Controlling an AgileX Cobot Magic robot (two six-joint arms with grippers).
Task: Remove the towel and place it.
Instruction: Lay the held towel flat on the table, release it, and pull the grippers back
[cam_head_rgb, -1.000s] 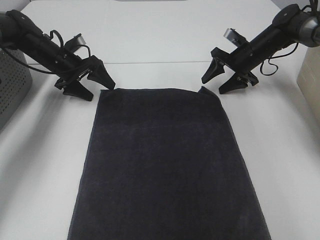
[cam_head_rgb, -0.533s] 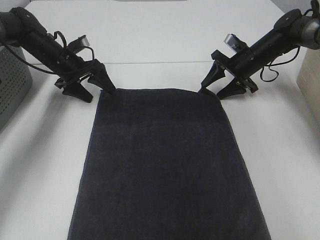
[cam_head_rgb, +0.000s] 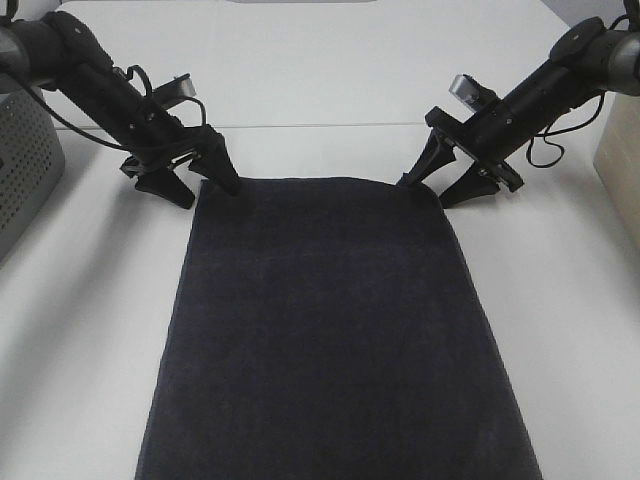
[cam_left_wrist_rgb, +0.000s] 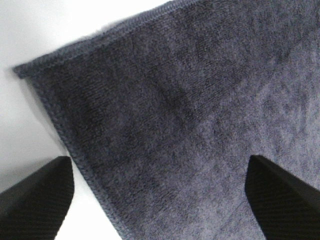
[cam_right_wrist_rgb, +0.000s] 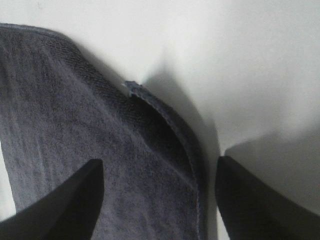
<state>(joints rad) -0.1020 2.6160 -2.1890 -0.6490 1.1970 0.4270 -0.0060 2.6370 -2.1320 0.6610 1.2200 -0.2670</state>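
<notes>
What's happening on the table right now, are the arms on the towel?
Not gripping yet. The towel lies flat on the white table. The left gripper is open, its jaws straddling the towel's far left corner. The right gripper is open at the far right corner, where the hem curls up slightly. Neither has closed on the cloth. A grey basket sits at the left edge.

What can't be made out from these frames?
1. towel: near end cut off by the exterior high view's bottom edge.
2. basket: mostly cut off at that view's left edge.
3. left gripper and right gripper: whether fingertips touch the cloth; wrist views crop them, high view too small.
</notes>
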